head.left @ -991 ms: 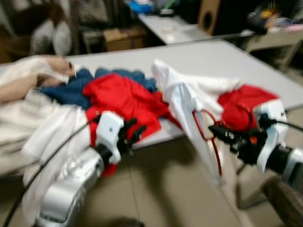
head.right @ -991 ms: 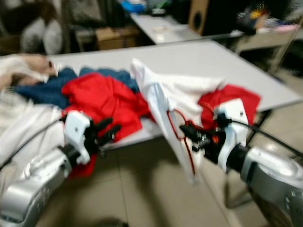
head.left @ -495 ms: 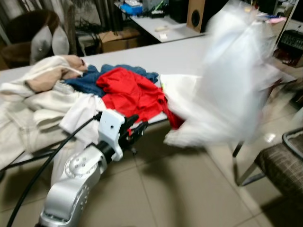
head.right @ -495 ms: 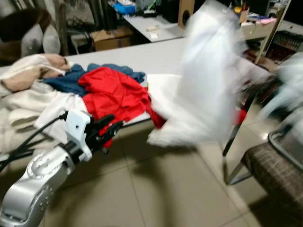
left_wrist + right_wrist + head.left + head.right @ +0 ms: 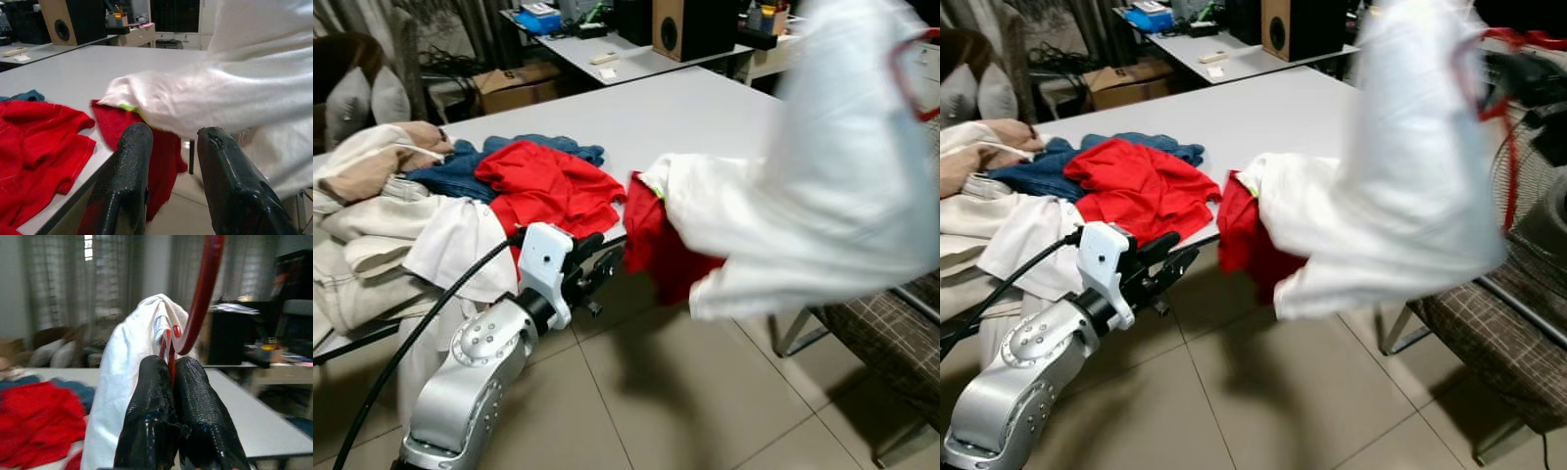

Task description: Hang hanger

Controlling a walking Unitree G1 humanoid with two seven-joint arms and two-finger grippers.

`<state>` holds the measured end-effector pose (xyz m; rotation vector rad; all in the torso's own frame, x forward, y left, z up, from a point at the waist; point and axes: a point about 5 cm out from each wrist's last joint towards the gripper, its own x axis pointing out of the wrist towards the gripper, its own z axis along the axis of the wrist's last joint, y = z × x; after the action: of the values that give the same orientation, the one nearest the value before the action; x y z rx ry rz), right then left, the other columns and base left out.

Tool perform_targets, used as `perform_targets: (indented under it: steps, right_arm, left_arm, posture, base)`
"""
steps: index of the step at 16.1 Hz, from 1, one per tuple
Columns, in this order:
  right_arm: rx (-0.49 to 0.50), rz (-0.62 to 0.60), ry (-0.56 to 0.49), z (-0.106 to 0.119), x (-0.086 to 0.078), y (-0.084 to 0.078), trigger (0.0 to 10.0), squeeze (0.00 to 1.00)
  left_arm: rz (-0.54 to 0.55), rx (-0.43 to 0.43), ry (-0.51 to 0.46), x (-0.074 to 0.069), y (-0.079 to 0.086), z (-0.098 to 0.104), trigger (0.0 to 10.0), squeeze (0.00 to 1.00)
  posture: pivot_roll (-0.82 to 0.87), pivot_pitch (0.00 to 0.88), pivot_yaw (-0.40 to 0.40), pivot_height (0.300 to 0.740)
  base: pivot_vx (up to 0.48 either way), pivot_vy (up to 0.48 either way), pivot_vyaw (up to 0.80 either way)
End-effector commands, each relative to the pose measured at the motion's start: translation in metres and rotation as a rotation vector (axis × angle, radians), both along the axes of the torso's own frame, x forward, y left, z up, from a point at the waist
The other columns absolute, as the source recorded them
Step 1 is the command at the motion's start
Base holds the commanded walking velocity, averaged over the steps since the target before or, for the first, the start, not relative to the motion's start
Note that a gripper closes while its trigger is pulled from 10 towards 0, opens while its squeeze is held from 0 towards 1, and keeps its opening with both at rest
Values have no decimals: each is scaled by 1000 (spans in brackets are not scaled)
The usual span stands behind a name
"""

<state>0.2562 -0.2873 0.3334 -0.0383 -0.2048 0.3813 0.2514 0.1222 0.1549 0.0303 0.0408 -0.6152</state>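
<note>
A red hanger (image 5: 1485, 90) carries a white garment (image 5: 842, 176), lifted high at the right, above the table's right end. The garment's lower part trails down to the table edge, blurred by motion. My right gripper (image 5: 171, 368) is shut on the hanger's thin red wire, just below its hook (image 5: 203, 293), with the white garment (image 5: 122, 382) draped beside it. My left gripper (image 5: 602, 264) hovers low in front of the table edge, open with nothing between its black fingers (image 5: 129, 161).
The grey table (image 5: 705, 108) holds a red garment (image 5: 543, 181), blue jeans (image 5: 460, 171) and pale clothes (image 5: 372, 196) at the left. A red cloth (image 5: 656, 245) hangs over the front edge. A checked chair (image 5: 891, 333) stands at the right, a fan (image 5: 1533, 196) behind it.
The right arm has swung the hanger with the white garment up and to the right, off the clothes pile. The view has shifted with it. The left arm has barely moved.
</note>
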Motion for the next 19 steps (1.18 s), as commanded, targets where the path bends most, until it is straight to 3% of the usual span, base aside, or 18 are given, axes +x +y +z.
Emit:
perform_targets:
  steps: [1, 3, 7, 10, 13, 16, 19]
  right_arm:
    - [-11, 71, 12, 1, -10, 6, 10000, 0]
    - [-55, 197, 149, -28, -33, 18, 10000, 0]
    - [-64, 240, 360, -76, -71, 26, 10000, 0]
    - [-106, 273, 500, -106, -91, 39, 10000, 0]
    - [-95, 315, 547, -121, -99, 50, 10000, 0]
    - [77, 323, 352, -134, -97, 70, 10000, 0]
    - [88, 396, 326, -145, -88, 76, 10000, 0]
  left_arm:
    - [19, 29, 8, -2, 10, -3, 10000, 0]
    - [3, 61, 18, -6, 21, -6, 10000, 0]
    - [54, 75, 17, -7, 47, -3, 10000, 0]
    - [50, 78, 25, -6, 51, -3, 10000, 0]
    - [49, 53, 41, -7, 50, -7, 10000, 0]
    - [128, 21, -39, -3, 55, 1, 10000, 0]
    - [-35, -25, -57, -2, 56, 22, 10000, 0]
  posture:
    - [24, 0, 42, 740]
    - [28, 0, 46, 740]
    - [30, 0, 61, 740]
    - [31, 0, 70, 740]
    - [32, 0, 71, 740]
    - [37, 0, 67, 740]
    - [47, 0, 59, 740]
  base:
    - [0, 0, 0]
    - [0, 0, 0]
    - [0, 0, 0]
    - [0, 0, 0]
    - [0, 0, 0]
    - [0, 0, 0]
    - [0, 0, 0]
